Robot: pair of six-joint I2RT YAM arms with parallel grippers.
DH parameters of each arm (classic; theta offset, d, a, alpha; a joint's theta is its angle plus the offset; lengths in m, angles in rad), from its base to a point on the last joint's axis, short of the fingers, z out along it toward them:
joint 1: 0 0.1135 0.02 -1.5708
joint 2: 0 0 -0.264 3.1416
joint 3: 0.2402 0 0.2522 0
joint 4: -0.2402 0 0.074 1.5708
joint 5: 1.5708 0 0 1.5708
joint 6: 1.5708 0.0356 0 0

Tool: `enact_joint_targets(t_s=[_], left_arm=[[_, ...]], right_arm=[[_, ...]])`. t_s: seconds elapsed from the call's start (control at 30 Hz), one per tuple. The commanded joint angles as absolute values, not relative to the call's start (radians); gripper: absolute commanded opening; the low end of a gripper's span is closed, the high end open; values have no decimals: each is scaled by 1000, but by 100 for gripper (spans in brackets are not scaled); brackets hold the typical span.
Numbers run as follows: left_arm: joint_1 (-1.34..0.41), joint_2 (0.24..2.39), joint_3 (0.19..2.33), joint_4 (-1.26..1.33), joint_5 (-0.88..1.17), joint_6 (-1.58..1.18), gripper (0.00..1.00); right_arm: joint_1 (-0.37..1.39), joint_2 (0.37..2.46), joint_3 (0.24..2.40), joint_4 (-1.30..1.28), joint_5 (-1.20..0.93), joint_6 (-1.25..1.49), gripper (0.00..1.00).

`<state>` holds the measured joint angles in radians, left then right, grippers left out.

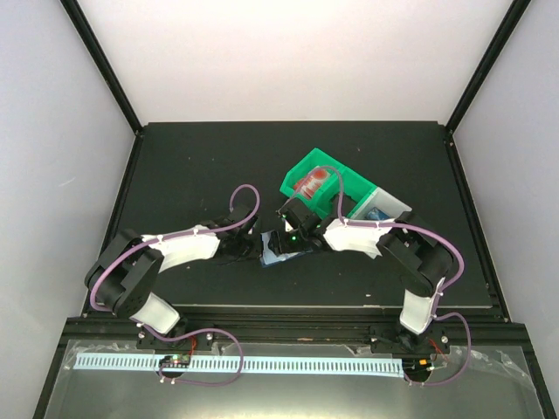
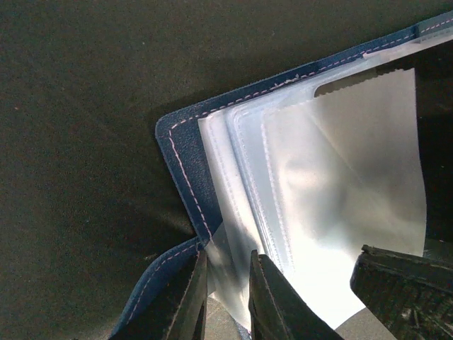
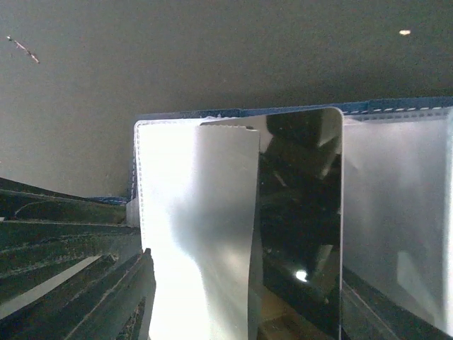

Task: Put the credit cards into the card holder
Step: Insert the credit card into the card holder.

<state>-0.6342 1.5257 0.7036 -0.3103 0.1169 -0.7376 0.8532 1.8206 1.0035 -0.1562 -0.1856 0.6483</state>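
Note:
The card holder (image 2: 180, 163), dark blue with pale stitching, lies open on the black table, its clear sleeves (image 2: 340, 191) fanned upward. My left gripper (image 2: 226, 287) is shut on one clear sleeve near the holder's corner. A glossy black credit card (image 3: 301, 227) stands among the sleeves, its top edge close to the holder's blue rim (image 3: 396, 108). My right gripper (image 3: 248, 304) is open around the card, its left finger (image 3: 78, 283) well clear of it. From above, both grippers meet over the card holder (image 1: 272, 256). A red-and-white credit card (image 1: 310, 184) and a blue one (image 1: 377, 213) lie in the tray.
A green tray (image 1: 297, 179) with a white compartment (image 1: 395, 202) stands right behind my right gripper (image 1: 293, 236). The right gripper's finger (image 2: 403, 290) shows at the lower right of the left wrist view. Black posts frame the table's edges.

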Motion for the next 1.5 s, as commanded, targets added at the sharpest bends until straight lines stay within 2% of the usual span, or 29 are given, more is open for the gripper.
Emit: enact_joint_targets(t_s=[0.0, 0.27, 0.73, 1.03, 1.47], left_arm=[[-633, 1569, 693, -305, 112, -747, 19], [-632, 1561, 693, -306, 107, -749, 19], [-632, 1571, 692, -303, 110, -749, 18], [-632, 1570, 692, -304, 110, -751, 18], [-633, 1572, 696, -302, 113, -752, 18]], right_arm=[[858, 1791, 1035, -202, -115, 609, 61], [859, 1776, 1058, -251, -31, 577, 66], [858, 1874, 1101, -251, -126, 571, 64], [858, 1875, 1111, -267, -65, 559, 66], [858, 1868, 1077, -184, -312, 581, 64]])
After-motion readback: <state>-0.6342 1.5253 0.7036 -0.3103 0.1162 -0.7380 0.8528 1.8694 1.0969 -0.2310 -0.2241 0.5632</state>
